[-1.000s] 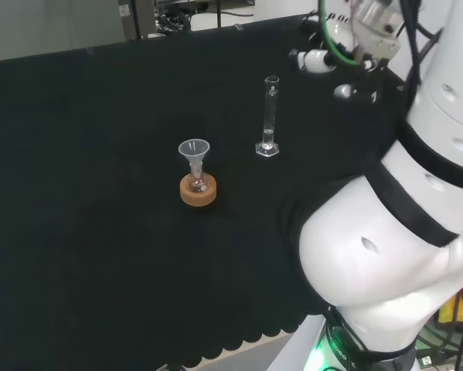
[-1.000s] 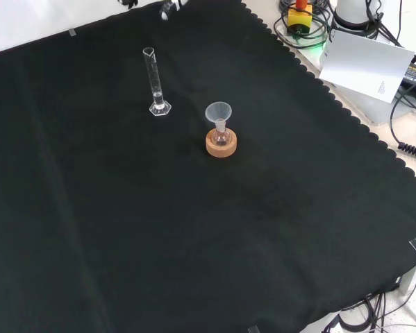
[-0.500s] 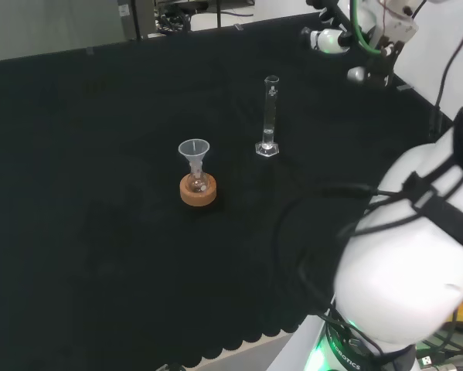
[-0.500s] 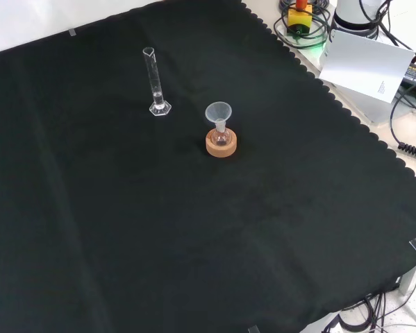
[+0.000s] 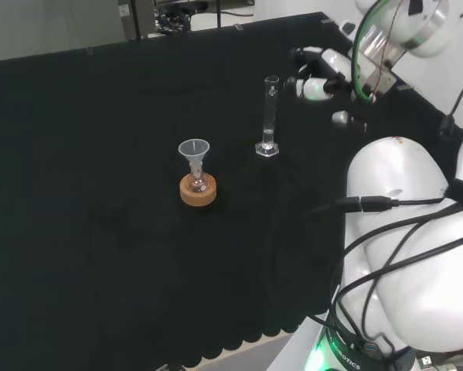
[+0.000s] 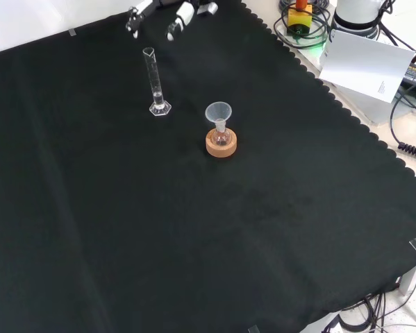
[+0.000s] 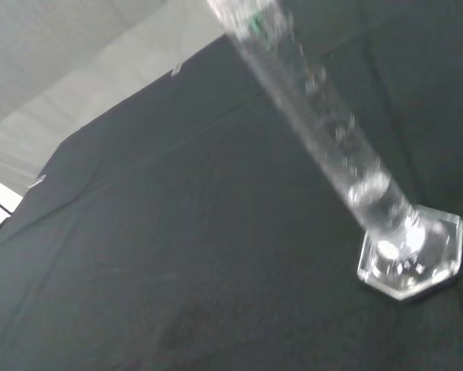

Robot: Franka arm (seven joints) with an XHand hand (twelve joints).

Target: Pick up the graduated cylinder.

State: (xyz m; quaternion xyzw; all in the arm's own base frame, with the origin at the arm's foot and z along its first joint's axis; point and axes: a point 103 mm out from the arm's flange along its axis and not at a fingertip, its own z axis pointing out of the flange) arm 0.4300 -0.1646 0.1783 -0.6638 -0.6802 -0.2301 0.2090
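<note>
The graduated cylinder (image 5: pixel 270 114) is a tall clear tube on a hexagonal foot, standing upright on the black cloth. In the front view the cylinder (image 6: pixel 155 80) stands left of the middle, toward the far side. My hand (image 5: pixel 318 86) hovers just right of the cylinder's top in the head view, apart from it, fingers spread and holding nothing. From the front the hand (image 6: pixel 182 14) hangs at the top edge, beyond the cylinder's mouth. Up close in the wrist view, the cylinder (image 7: pixel 324 131) leans across the picture down to its foot.
A clear funnel sits in a small flask on a cork ring (image 5: pixel 198 191), left of and nearer than the cylinder in the head view; the same cork ring (image 6: pixel 221 143) shows in the front view. The arm's white links (image 5: pixel 417 232) stand at the right. Cables and a white sheet (image 6: pixel 366 64) lie off the cloth.
The hand has come down and left toward the cylinder's top, coming into the front view at its top edge. The arm's links have swung. The cylinder and flask have not moved.
</note>
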